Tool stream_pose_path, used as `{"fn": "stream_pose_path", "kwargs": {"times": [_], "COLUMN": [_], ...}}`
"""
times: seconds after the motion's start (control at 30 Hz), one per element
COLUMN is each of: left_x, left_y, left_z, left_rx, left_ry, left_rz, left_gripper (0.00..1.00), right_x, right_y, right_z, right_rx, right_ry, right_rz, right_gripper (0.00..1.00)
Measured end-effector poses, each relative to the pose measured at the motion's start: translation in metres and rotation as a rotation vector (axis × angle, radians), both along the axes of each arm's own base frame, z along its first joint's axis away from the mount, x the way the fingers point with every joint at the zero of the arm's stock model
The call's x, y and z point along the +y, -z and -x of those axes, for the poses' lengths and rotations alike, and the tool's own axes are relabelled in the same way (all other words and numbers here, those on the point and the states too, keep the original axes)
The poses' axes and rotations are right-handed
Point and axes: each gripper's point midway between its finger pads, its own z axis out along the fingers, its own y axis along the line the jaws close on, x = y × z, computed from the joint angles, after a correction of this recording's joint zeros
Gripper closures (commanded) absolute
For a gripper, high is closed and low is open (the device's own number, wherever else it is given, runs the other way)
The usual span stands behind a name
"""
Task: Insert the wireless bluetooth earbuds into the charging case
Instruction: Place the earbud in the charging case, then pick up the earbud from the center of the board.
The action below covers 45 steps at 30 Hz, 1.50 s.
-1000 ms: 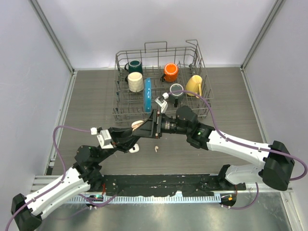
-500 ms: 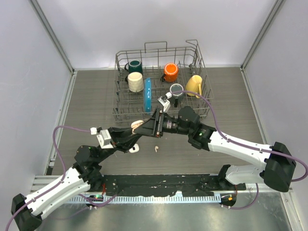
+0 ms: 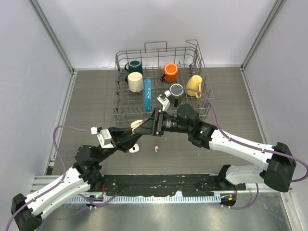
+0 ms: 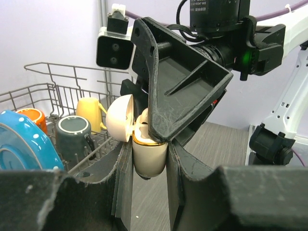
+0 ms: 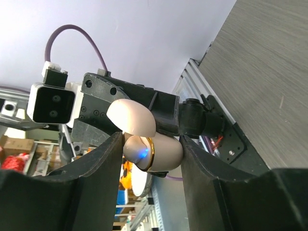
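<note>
- My left gripper (image 4: 148, 147): clamped on the charging case (image 4: 150, 161). Both fingers (image 4: 124, 187) press the lower body, and the case stands roughly upright, lifted off the table (image 3: 96, 101).
- The charging case: cream, with a gold band at the mouth and its lid (image 4: 120, 118) hinged open. A small blue light shows on its body in the right wrist view. It is in the air over the middle of the table, just on my side of the dish rack (image 3: 115, 111).
- My right gripper (image 5: 152, 140): meets the case from the opposite side. Its fingers (image 5: 98, 183) stand at a middling width, and the case body fills the gap and touches both inner faces, so I count this as a grip. In the left wrist view one of these fingers overlaps the case mouth.
- The earbud (image 3: 156, 147): one lies on the table on the near side of the two grippers, apart from the case.
- A white piece (image 3: 135, 148): on the table just below the left gripper, too small for me to identify.
- Case contents: I cannot tell whether any bud is seated.
- The dish rack: on the far half of the table. It holds a dark green mug (image 3: 135, 66), a cream mug (image 3: 135, 83), an orange mug (image 3: 170, 72), a yellow mug (image 3: 194, 85) and an upright blue item (image 3: 147, 95).
</note>
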Motion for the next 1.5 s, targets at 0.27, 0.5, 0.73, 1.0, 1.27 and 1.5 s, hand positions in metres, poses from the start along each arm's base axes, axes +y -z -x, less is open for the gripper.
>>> {"fn": "stream_pose_path", "kwargs": {"times": [0.27,0.5,0.73,1.0,1.27,1.5], "left_x": [-0.002,-0.003,-0.001,0.006,0.022,0.034], "left_y": [0.004,0.007,0.005,0.002,-0.001,-0.001], "left_z": [-0.002,-0.004,-0.003,-0.002,0.002,0.007], "left_rx": [0.012,0.025,0.021,0.016,0.011,0.012], "left_ry": [-0.002,-0.001,-0.007,-0.028,-0.068,-0.093], "left_rz": [-0.011,-0.02,-0.01,0.016,0.044,0.052], "left_gripper": [1.0,1.0,1.0,1.0,1.0,1.0], "right_x": [-0.003,-0.005,-0.011,-0.031,-0.073,-0.096], "right_y": [0.004,0.007,0.004,-0.022,-0.019,0.069], "right_z": [-0.003,-0.005,-0.009,-0.011,-0.02,-0.052], "right_rx": [-0.071,-0.096,-0.125,-0.202,-0.23,-0.076], "right_ry": [0.002,0.005,0.045,0.125,0.297,0.482], "right_rz": [0.093,0.121,0.131,0.1,0.158,0.49], "right_gripper": [0.78,0.44,0.22,0.21,0.46,0.57]}}
